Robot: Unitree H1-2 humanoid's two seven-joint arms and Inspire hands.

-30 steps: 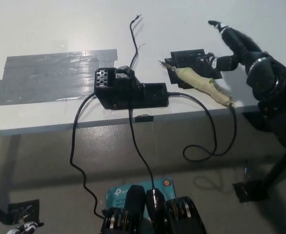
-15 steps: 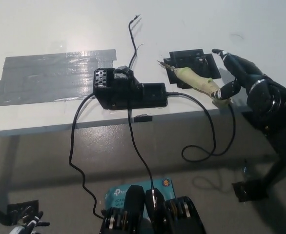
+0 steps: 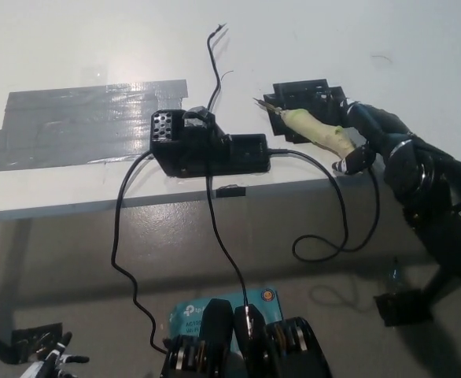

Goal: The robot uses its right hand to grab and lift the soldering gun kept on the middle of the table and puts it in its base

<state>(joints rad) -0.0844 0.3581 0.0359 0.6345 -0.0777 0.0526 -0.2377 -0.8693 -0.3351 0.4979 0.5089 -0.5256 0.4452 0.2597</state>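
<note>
Now the soldering gun (image 3: 319, 132) is wrapped at its back end by the right hand (image 3: 376, 142), with the base (image 3: 207, 147) just to its left.

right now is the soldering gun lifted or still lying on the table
Lying flat: the soldering gun rests on the table over a black plate, with the right hand closing around its rear end.

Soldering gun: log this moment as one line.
right hand closing round rear of soldering gun | gun lying on black plate, not lifted | base empty | left hand low, idle
</note>
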